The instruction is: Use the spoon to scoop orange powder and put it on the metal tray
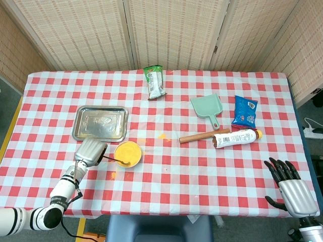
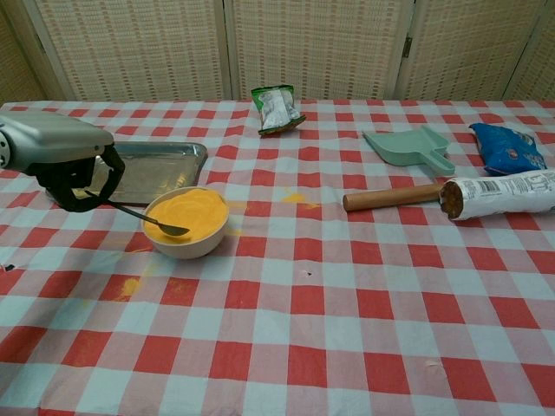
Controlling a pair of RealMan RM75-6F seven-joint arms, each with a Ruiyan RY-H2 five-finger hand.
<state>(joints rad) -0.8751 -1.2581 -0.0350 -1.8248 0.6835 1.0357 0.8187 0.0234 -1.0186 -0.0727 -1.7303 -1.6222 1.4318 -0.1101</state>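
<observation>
The left hand (image 2: 65, 160) hangs over the left part of the table (image 1: 166, 171), its dark fingers (image 2: 74, 195) curled around the handle of a spoon (image 2: 143, 218); the spoon slopes down to the right, and its bowl rests on the orange powder (image 2: 189, 215) near the front rim of a small bowl (image 2: 186, 244). The bowl stands just in front of the metal tray (image 1: 99, 123), which lies flat towards the table's left side, a little apart from the bowl. The right hand (image 1: 291, 186) is at the front right corner, holding nothing, its fingers spread. Towards the right side lie a green dustpan (image 1: 208, 108), a blue packet (image 1: 246, 111), a wooden stick (image 1: 202, 136) and a white wrapped roll (image 1: 236, 137); a green packet (image 1: 155, 82) lies near the back edge. Some powder is spilled on the cloth beside the bowl.
</observation>
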